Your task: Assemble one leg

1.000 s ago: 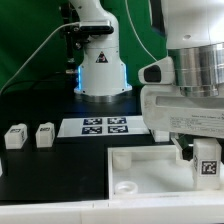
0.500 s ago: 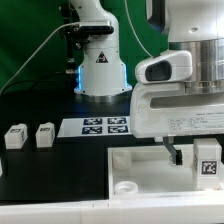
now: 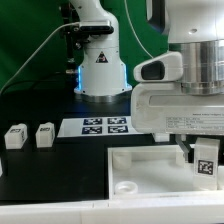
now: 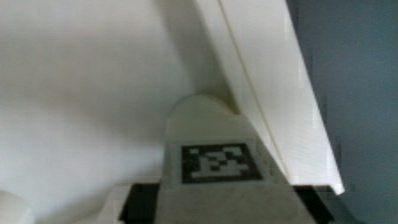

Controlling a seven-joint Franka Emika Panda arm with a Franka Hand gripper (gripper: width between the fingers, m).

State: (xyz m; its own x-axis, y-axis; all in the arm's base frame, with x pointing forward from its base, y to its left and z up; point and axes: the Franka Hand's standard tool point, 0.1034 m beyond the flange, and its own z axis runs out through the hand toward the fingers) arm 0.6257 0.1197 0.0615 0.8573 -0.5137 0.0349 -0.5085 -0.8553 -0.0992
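Observation:
My gripper (image 3: 201,156) is shut on a leg (image 3: 206,165), a small white block with a black-and-white tag, and holds it over the exterior view's right part of the large white tray (image 3: 135,160). In the wrist view the leg (image 4: 219,150) stands between the dark fingers (image 4: 151,203), with my gripper (image 4: 224,206) just above the tray's white surface (image 4: 89,90) beside its rim. Two more legs (image 3: 14,136) (image 3: 44,134) lie on the black table at the exterior view's left.
The marker board (image 3: 105,125) lies flat behind the tray. The robot base (image 3: 100,65) stands behind it. A round socket (image 3: 127,186) shows at the tray's front left corner. Dark table (image 4: 356,100) lies beyond the tray rim.
The gripper has shifted slightly over the tray's right side and has closed on the leg. The two loose legs have not moved.

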